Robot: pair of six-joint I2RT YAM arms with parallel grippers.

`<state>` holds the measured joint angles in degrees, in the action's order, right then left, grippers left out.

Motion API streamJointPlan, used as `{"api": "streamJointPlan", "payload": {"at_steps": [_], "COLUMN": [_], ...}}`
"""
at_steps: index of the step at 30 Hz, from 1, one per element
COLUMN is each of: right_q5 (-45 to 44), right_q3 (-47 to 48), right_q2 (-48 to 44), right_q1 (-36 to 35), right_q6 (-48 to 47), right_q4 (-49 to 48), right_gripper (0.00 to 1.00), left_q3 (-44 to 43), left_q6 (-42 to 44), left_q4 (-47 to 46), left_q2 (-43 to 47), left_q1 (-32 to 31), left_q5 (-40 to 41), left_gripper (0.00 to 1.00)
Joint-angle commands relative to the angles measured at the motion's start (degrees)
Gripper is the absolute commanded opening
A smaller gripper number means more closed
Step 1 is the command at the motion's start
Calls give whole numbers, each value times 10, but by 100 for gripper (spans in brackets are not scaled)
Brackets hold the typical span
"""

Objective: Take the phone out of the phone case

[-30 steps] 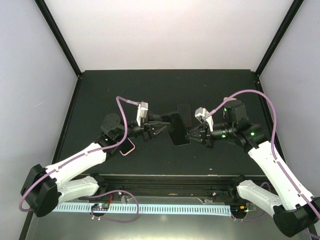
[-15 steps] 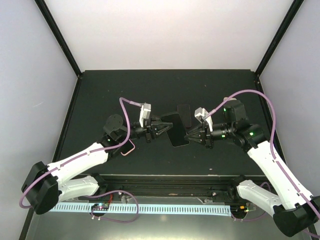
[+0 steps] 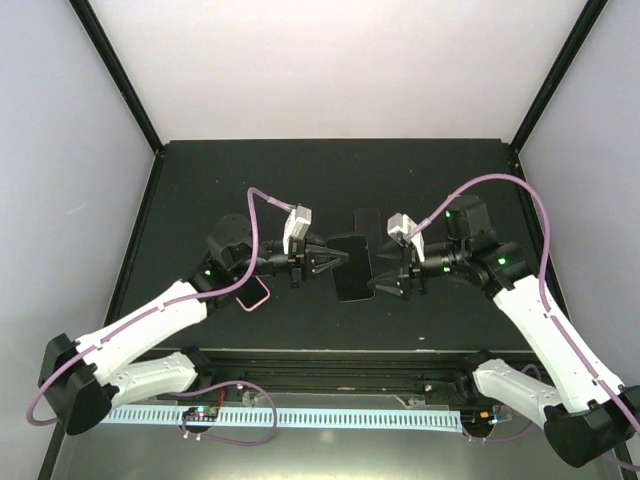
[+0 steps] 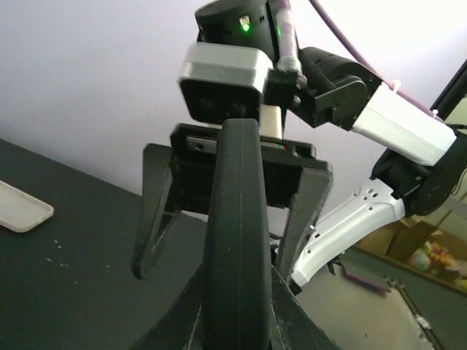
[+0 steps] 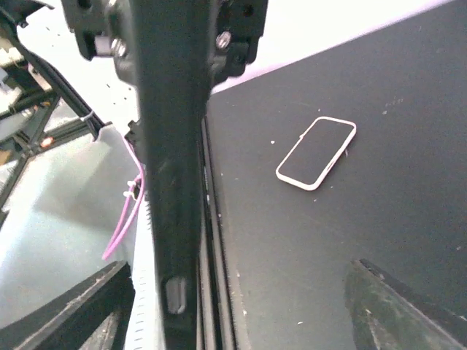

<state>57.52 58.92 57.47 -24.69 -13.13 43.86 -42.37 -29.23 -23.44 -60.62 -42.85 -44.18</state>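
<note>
A black slab (image 3: 352, 268), the phone with its phone case as far as I can tell, hangs above the dark table. My left gripper (image 3: 338, 262) is shut on its left end; in the left wrist view my left gripper (image 4: 237, 310) pinches the slab (image 4: 237, 219) edge-on. My right gripper (image 3: 379, 278) stands open at the other end, one finger on either side and apart from it. In the right wrist view the slab's edge (image 5: 171, 182) with a small grey button passes between the spread fingers of my right gripper (image 5: 241, 310).
A white-rimmed phone or case (image 5: 316, 152) lies flat on the table, beside my left forearm (image 3: 253, 293). A pale flat case-like thing (image 4: 22, 206) shows at the left of the left wrist view. Another dark rectangle (image 3: 368, 220) lies behind the grippers.
My right gripper has opened and let go of the slab. My left gripper has shut on its left end and shifted a little to the right.
</note>
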Motion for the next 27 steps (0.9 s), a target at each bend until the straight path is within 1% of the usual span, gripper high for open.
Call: {"api": "streamJointPlan", "payload": {"at_steps": [1, 3, 4, 5, 9, 12, 15, 20, 23, 27], "right_q5": [8, 12, 10, 6, -5, 1, 5, -2, -1, -7], "right_q3": [15, 29, 35, 38, 32, 34, 42, 51, 57, 58], "right_q2": [-34, -36, -36, -39, -51, -50, -43, -29, -24, -23], "right_q1": [1, 1, 1, 1, 0, -2, -11, -35, -50, -72], "right_q6": [-169, -275, -307, -319, -307, -300, -301, -300, -292, -284], "right_q4": [68, 150, 172, 180, 156, 148, 151, 149, 142, 133], "right_gripper": [82, 81, 80, 79, 72, 65, 61, 52, 50, 49], "left_q3": [-104, -130, -131, -125, -96, -97, -97, -97, -97, -97], "left_q6": [109, 129, 125, 115, 64, 48, 39, 21, 9, 7], "left_q4": [197, 247, 246, 237, 171, 160, 154, 141, 134, 131], "left_q2": [26, 29, 33, 39, 55, 52, 51, 46, 39, 34], "left_q1": [2, 6, 8, 11, 18, 20, 20, 20, 19, 20], "left_q5": [-1, -18, -23, -28, -45, -61, -66, -70, -73, -77], "left_gripper": [2, 2, 1, 2, 2, 2, 2, 2, 2, 1]}}
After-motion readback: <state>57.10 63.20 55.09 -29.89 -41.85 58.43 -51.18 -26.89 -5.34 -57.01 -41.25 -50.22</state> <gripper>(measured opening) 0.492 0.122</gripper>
